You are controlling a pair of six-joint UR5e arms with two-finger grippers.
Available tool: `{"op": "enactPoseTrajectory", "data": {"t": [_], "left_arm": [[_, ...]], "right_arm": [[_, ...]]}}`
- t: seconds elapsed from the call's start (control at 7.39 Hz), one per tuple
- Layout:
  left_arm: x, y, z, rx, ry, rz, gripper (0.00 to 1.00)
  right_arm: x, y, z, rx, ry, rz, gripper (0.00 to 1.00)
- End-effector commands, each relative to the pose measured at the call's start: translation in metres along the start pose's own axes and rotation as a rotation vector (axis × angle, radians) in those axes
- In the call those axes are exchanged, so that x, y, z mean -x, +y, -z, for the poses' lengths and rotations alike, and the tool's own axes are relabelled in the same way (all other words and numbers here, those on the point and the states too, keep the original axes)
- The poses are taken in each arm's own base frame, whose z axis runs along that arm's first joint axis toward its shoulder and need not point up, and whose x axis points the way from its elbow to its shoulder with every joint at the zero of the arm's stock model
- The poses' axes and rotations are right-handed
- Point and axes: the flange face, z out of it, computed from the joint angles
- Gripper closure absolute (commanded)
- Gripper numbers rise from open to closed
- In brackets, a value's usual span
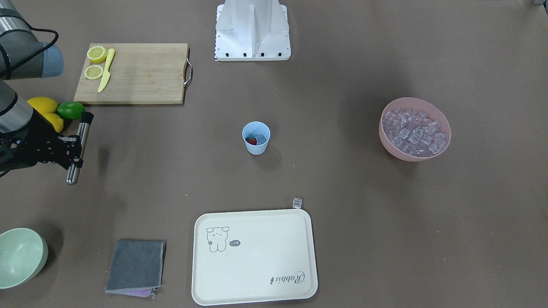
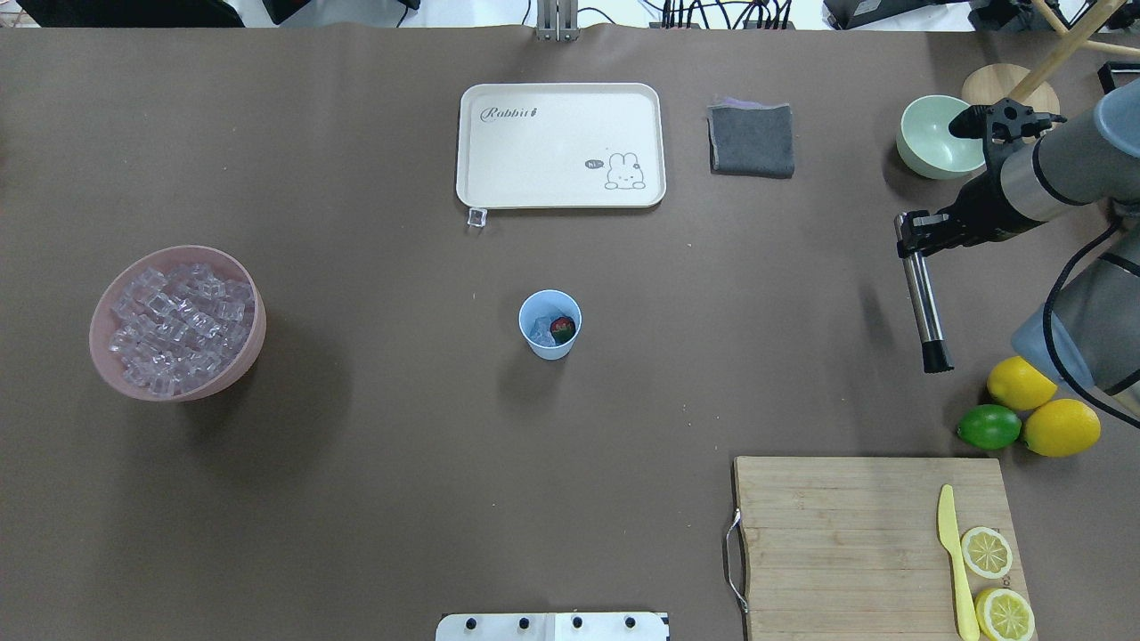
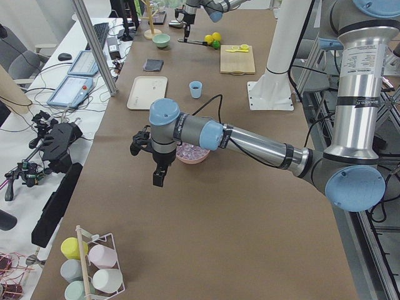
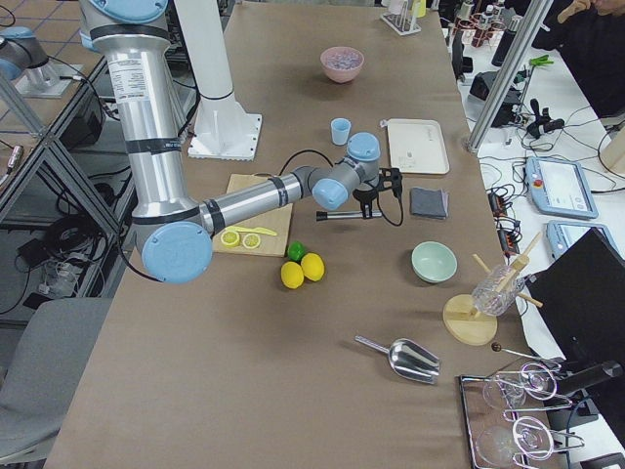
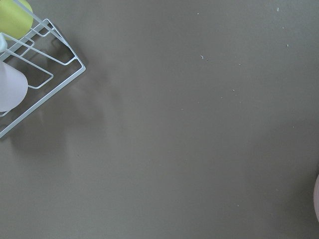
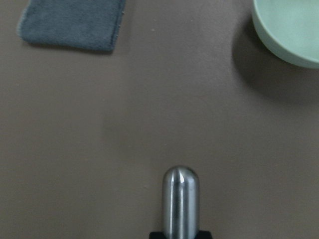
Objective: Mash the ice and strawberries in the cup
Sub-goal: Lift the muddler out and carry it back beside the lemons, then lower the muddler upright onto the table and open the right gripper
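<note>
Lt-blue cup (image 2: 549,349) stands upright mid-table w/ strawberry (image 2: 562,328) and ice (image 2: 541,332) inside. A stray cube (image 2: 477,217) lies just beside the cream tray (image 2: 561,133) corner. More cubes fill the pink bowl (image 2: 252,338), well apart on robot's left. Right gripper (image 2: 913,236) is clamped on a steel muddler (image 2: 924,307), held level off the table, far from cup, nr mint bowl (image 2: 926,147). Left gripper (image 3: 159,177) hangs nr pink bowl; can't tell if it's open or closed.
</note>
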Motion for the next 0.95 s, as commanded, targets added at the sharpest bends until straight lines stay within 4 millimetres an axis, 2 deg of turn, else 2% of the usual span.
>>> {"op": "enactPoseTrajectory", "data": {"t": [0.0, 0.14, 0.54, 0.68, 0.81], "left_arm": [[-0.001, 0.000, 0.001, -0.003, 0.000, -0.001, 0.03], [-0.003, 0.000, 0.003, -0.007, 0.000, 0.004, 0.03], [-0.005, -0.001, 0.005, -0.037, 0.001, 0.019, 0.03], [-0.005, -0.001, 0.005, -0.037, 0.001, 0.019, 0.03], [-0.005, -0.001, 0.005, -0.037, 0.001, 0.019, 0.03]], "right_arm": [[-0.026, -0.021, -0.047, 0.073, 0.053, -0.021, 1.00], [-0.034, -0.019, -0.056, 0.109, 0.058, -0.044, 1.00], [-0.048, -0.011, -0.060, 0.124, 0.064, -0.057, 1.00], [-0.051, -0.011, -0.063, 0.128, 0.067, -0.061, 0.96], [-0.049, -0.012, -0.062, 0.129, 0.064, -0.060, 0.71]]}}
